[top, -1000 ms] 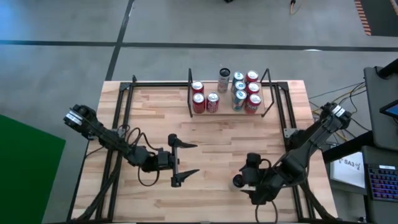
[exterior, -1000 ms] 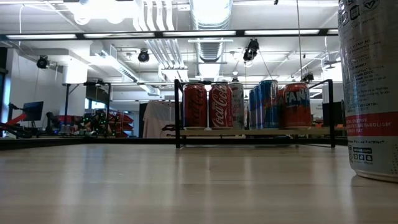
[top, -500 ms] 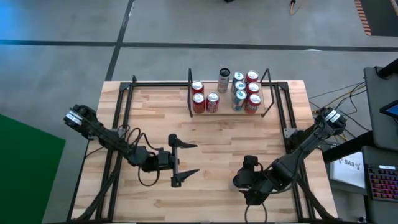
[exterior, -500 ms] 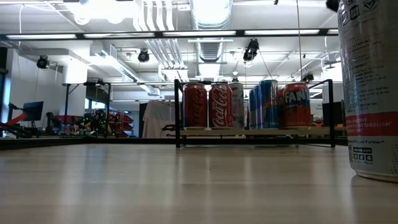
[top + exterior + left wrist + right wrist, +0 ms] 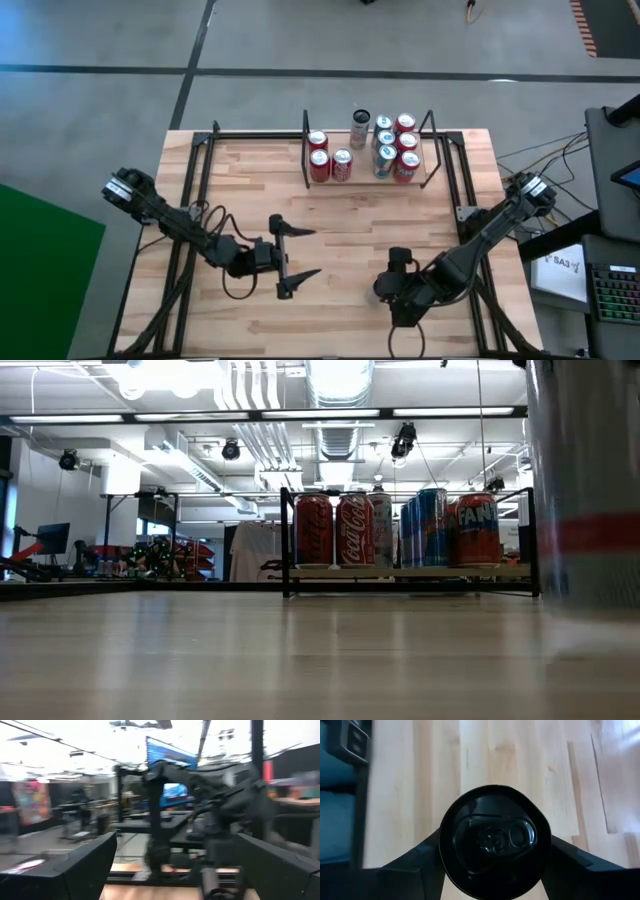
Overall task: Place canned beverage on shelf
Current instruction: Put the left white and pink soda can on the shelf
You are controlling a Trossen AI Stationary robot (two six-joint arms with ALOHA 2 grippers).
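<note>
So basically the right tool (image 5: 388,289) was down at the near right part of the counter (image 5: 250,180), parked straight over the tall silver can (image 5: 495,855) that needed shelving. Its wrist view looked right down on the lid and pull tab, with the dark fingers (image 5: 415,865) coming in on either side and pressed up against the body, so I'd call that grasping the can, though probably not fully squeezed yet. Coming from the top made sense to me: the can stood upright and a side pinch from above keeps it that way for the carry. The shelf (image 5: 361,165) sat at the far edge of the counter, well apart from the can, and it was already pretty loaded: red Coca-Cola cans (image 5: 336,532) on one side, blue cans (image 5: 425,528) and a Fanta can (image 5: 477,530) on the other, and a slim white can (image 5: 381,530) between them. From above, the only bare board I could spot was the strip down the middle, so that looked like the likely slot. The black rail and posts around the board would be the thing to clear, plus not knocking the neighbours. The left tool (image 5: 290,258) just waited over the near middle of the counter, fingers spread wide, nothing in them, and off to the side of the straight path to the shelf.
</note>
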